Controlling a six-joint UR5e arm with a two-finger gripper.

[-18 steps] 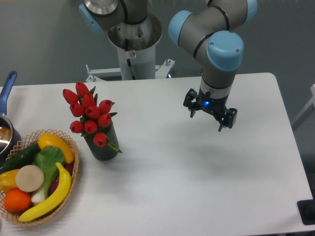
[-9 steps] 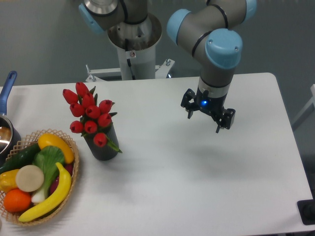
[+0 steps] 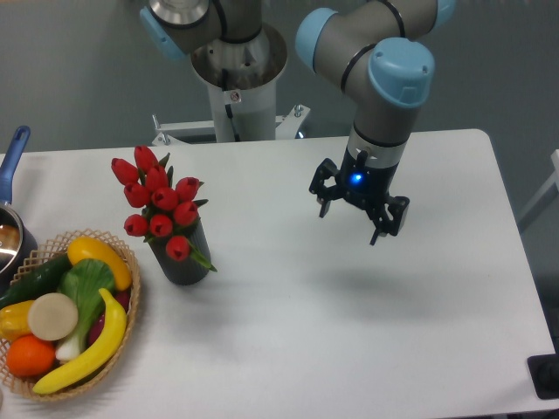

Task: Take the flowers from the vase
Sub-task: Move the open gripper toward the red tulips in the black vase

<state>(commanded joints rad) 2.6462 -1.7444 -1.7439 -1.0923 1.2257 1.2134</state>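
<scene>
Hovering above the white table (image 3: pixel 288 332) with its jaws spread wide and nothing between them, the gripper (image 3: pixel 358 208) hung well to the right of the flowers (image 3: pixel 159 202), a bunch of red tulip buds standing upright in the dark ribbed vase (image 3: pixel 182 260) at the left of the scene. A blue light glowed on the gripper's body. By the look of things, the task stood at its approach step: the grasp had not begun, and the tulips sat untouched in the vase.

The next move appeared to call for a long sweep left across the table, then a descent onto the stems or the tight cluster of buds, with the jaws turned to close around the bunch and not the vase's rim. A straight upward pull would likely be needed to draw the stems free without tipping the vase.

Open table lay between the gripper and the bunch, leaving an unobstructed path. Tighter quarters waited on the far side of the vase: a wicker basket (image 3: pixel 129 327) of fruit and vegetables sat just beside it at the left edge, and a blue-handled pot (image 3: pixel 10 166) stood farther back, partly cut off by the frame.
</scene>
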